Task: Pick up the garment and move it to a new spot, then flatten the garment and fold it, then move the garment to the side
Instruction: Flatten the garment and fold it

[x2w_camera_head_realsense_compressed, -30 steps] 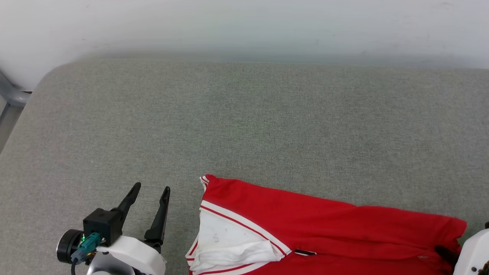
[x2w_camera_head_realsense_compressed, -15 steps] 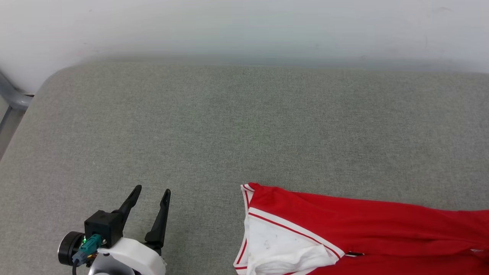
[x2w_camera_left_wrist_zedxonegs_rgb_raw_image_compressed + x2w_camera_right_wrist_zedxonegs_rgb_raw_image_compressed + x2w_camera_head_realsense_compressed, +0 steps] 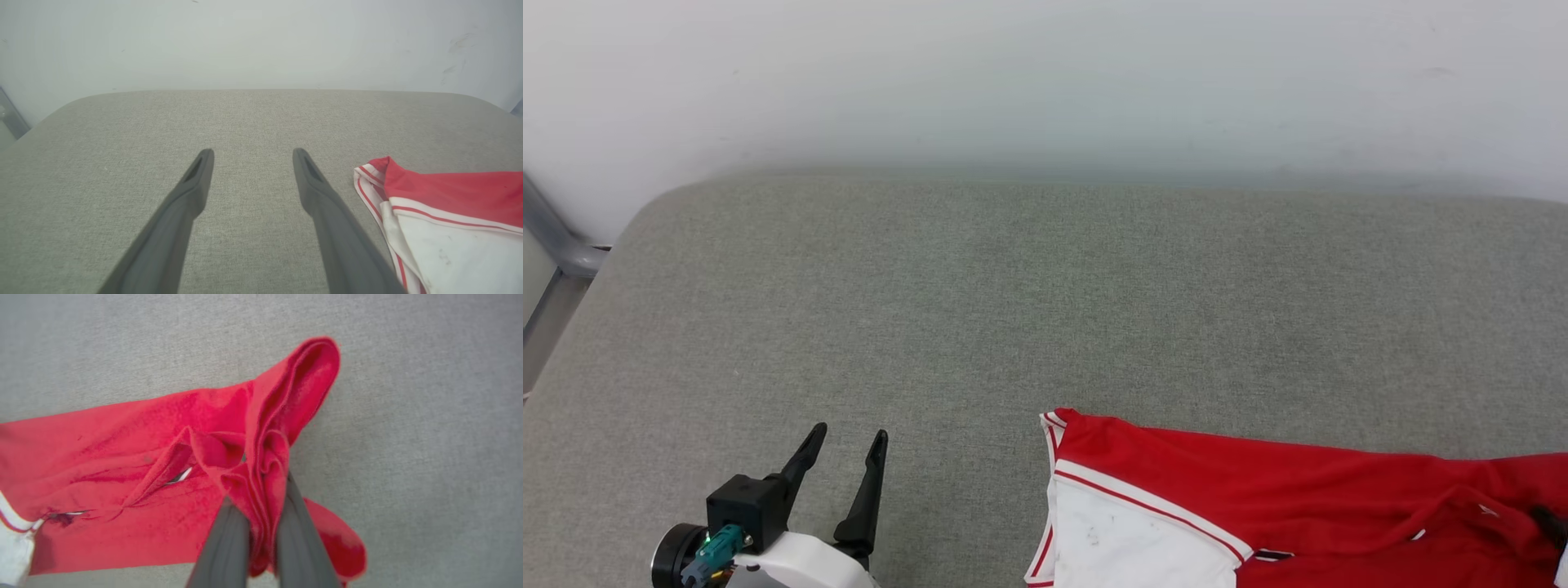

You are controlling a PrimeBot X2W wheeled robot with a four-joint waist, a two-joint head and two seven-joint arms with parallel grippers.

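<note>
the garment (image 3: pixel 1258 498) lies on the grey cushion (image 3: pixel 1013 310) at the head view's 5 o'clock, running off the frame at 3 and at 6 o'clock. its white sleeve (image 3: pixel 1127 547), edged in red-white trim, is the end toward 9 o'clock; the red body spreads toward 3 o'clock with a few creases.

the left gripper (image 3: pixel 849 431) sits at 7 o'clock, apart from the garment. its fingers are spread wide over bare cushion with nothing between them. in the left wrist view they point to 12 o'clock, toward the white wall (image 3: pixel 261 41), and the sleeve end of the garment (image 3: pixel 449 192) lies at 4 o'clock beside the right-hand finger.

the right gripper (image 3: pixel 258 498) is clamped on a bunched fold of the red cloth. in the right wrist view the fold is pinched between the fingers at 6 o'clock and stands up in a ridge toward 1 o'clock. the rest of the garment (image 3: pixel 122 457) trails flat toward 9 o'clock. in the head view one dark finger shows at the 4 o'clock edge, on the red cloth.
</note>
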